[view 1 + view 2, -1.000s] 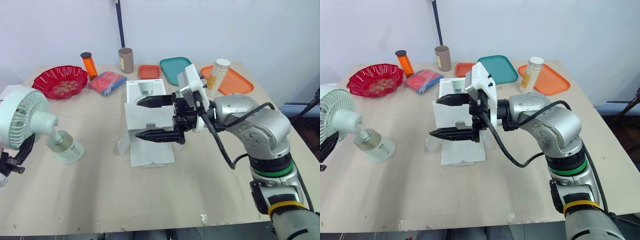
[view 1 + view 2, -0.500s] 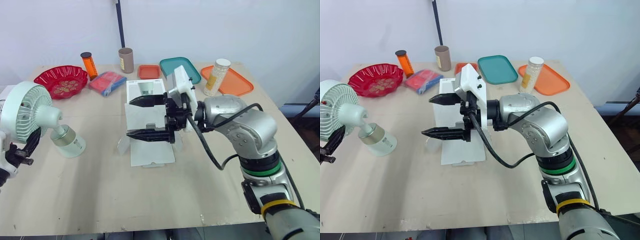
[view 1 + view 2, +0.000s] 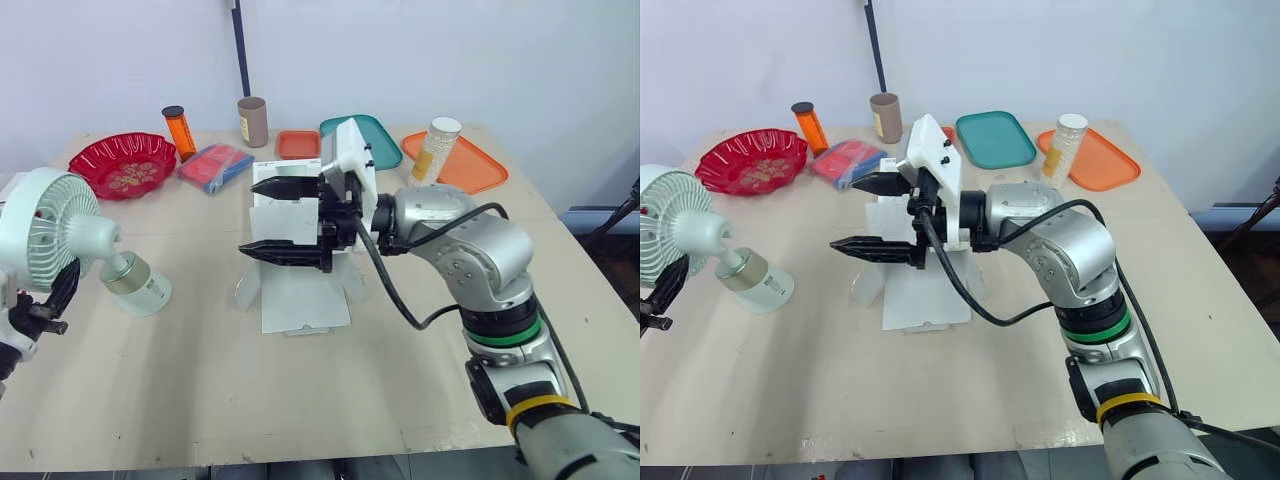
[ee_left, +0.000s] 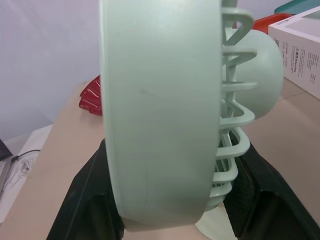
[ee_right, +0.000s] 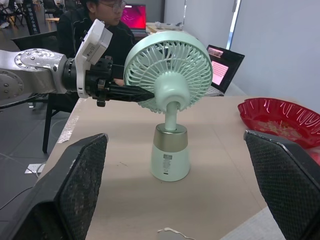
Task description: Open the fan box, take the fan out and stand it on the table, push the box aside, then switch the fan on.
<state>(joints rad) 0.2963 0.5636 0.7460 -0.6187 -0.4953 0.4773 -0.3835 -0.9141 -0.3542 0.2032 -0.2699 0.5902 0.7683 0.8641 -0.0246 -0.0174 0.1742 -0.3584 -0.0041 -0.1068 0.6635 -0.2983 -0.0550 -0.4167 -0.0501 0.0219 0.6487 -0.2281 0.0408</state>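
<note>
The pale green fan (image 3: 58, 228) stands upright on its round base (image 3: 141, 291) at the table's far left. My left gripper (image 3: 50, 305) is shut on the rim of the fan's head, and the left wrist view has the fan's ring (image 4: 160, 115) between the black fingers. The white fan box (image 3: 300, 300) lies flat mid-table with its flaps open. Just above the box, my right gripper (image 3: 250, 218) hangs open, fingers pointing left at the fan, nothing between them. The right wrist view looks straight at the fan (image 5: 167, 75).
Along the table's back stand a red bowl (image 3: 120, 162), an orange bottle (image 3: 178, 130), a brown cup (image 3: 252, 120), a pink and blue packet (image 3: 215, 165), a small orange tray (image 3: 298, 143), a teal tray (image 3: 998, 138) and an orange tray (image 3: 470, 165) with a white jar (image 3: 435, 150). A person (image 5: 100, 20) sits beyond the table's left end.
The fan stayed standing upright on its base, with my left gripper still on it. My right gripper moved left over the box, toward the fan.
</note>
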